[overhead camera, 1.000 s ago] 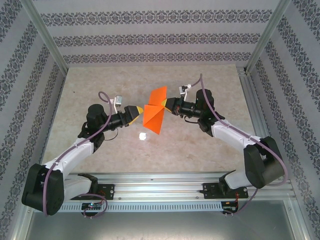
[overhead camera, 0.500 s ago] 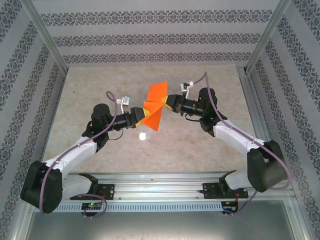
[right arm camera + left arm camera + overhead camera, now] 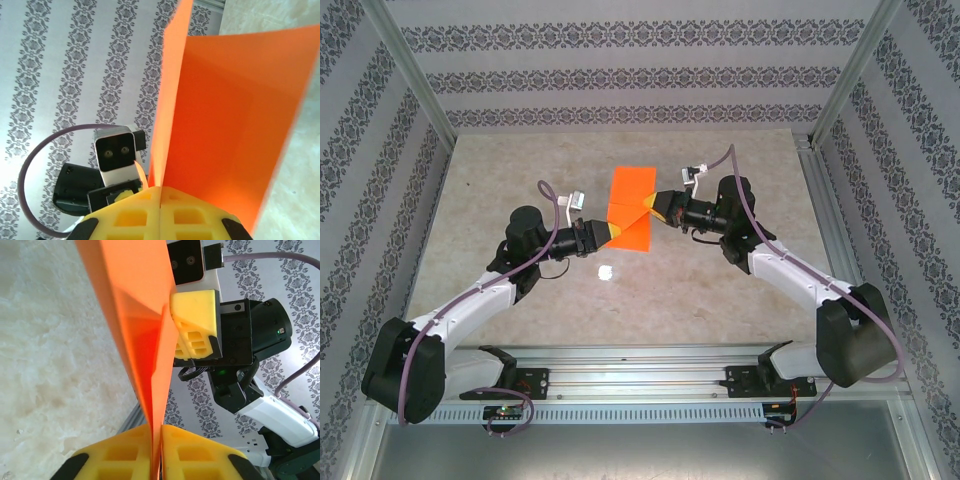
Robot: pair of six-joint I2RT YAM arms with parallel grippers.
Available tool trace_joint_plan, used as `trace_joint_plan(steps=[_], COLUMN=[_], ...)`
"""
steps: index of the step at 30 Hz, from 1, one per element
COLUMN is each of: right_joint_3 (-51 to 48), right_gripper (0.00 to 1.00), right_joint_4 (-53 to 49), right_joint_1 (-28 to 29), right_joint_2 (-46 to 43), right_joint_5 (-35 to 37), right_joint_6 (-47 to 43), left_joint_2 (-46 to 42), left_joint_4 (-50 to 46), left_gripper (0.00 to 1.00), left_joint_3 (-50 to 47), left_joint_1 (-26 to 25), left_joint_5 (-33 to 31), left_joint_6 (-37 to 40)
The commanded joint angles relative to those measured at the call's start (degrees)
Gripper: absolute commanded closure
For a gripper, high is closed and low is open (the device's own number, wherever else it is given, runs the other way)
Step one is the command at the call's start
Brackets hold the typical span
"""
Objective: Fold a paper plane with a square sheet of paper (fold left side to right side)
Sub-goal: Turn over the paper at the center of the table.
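Paper: the square sheet of paper (image 3: 631,208), bright orange and creased into overlapping flaps, hangs between the two arms over the middle of the table (image 3: 500,170). I cannot tell whether its lowest edge touches the surface.
Left gripper: the left gripper (image 3: 604,234) is clenched on the sheet's near-left corner. In the left wrist view its yellow fingers (image 3: 112,457) meet with the thin paper pinched between them.
Right gripper: the right gripper (image 3: 654,206) grasps the sheet's right side at the fold. In the right wrist view its yellow pads (image 3: 132,217) press together on the paper's edge.
Tips: the two grippers face each other, close together, with the paper bridging the gap.
Creases: in the left wrist view, folded layers run to a point just beside the right gripper's pad.
Table surface: a small white speck (image 3: 606,271) lies nearer the arm bases than the paper, apart from it.
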Motion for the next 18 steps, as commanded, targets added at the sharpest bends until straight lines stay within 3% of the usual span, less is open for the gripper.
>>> trace_joint_plan(steps=[1,5,7,10,12,14,18], right_joint_3=[1.62,3.27,5.83,10.16,12.61,14.9,18.37], right_gripper=[0.92,0.74,0.65,0.51,0.47,0.37,0.34], right_joint_4=[-6.0,-21.41,-36.18,-50.13,-54.12,-56.75,-59.12], right_joint_1=[-1.03,-3.24,-5.91,-8.46,-8.92,-9.02,-8.87], right_joint_2=[-3.0,-6.52,-9.63,-14.02,-15.67,-16.07,-15.83], right_joint_5=[1.12,4.78,10.07,18.53,20.87,19.92,15.48], right_joint_6=[-5.53,-13.81,-21.08,-26.04,-23.42,-18.2,-7.16], left_joint_2=[-1.36,-3.94,-3.53,-0.61,2.07,5.1,11.55], left_joint_4=[-6.65,-29.61,-42.79,-53.81,-58.23,-62.01,-66.12], left_gripper=[0.97,1.0,1.0,1.0,1.0,1.0,1.0], left_joint_3=[2.43,8.77,14.13,20.76,24.59,28.32,34.84], left_joint_1=[-0.46,-2.7,-6.04,-11.23,-14.78,-18.71,-26.34], left_joint_5=[-2.21,-11.39,-20.67,-33.54,-42.9,-52.88,-73.03], left_joint_6=[6.49,24.22,35.52,47.02,53.3,58.99,68.4])
